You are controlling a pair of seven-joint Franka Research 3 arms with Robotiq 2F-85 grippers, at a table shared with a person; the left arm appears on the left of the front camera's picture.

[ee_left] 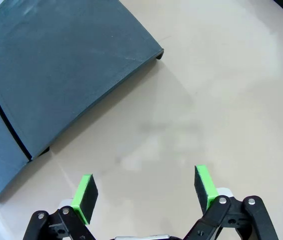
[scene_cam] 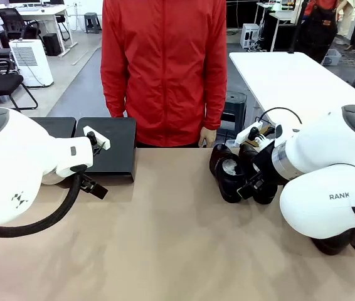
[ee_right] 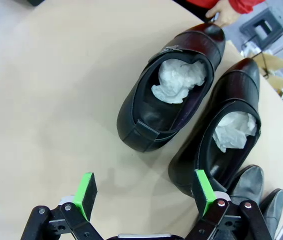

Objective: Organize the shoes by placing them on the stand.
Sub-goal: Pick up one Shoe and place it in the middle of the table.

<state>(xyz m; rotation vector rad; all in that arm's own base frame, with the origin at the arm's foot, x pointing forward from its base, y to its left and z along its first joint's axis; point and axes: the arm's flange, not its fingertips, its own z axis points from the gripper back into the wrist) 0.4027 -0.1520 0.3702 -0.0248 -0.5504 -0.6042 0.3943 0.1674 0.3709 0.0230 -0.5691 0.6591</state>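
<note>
The job has not really begun. The stand (scene_cam: 111, 150) sits on the robot's left side of the table (scene_cam: 165, 238), and the part of its flat black top that shows has nothing on it. The shoes (scene_cam: 234, 172) wait in a bunch on the right side, well apart from the stand. It looks like four shiny black ones, two with white paper (ee_right: 179, 77) showing inside. Every shoe has yet to be carried across.

The left gripper (ee_left: 144, 187) hangs over bare table just beside the stand's edge, its jaws wide and holding nothing. The right gripper (ee_right: 144, 187) hangs over the shoes, also wide and holding nothing.

The only writing to read is "RANK" (scene_cam: 339, 196) on the right arm (scene_cam: 315, 213) — the rest of the word is hidden. No name can be read on the shoes.
</note>
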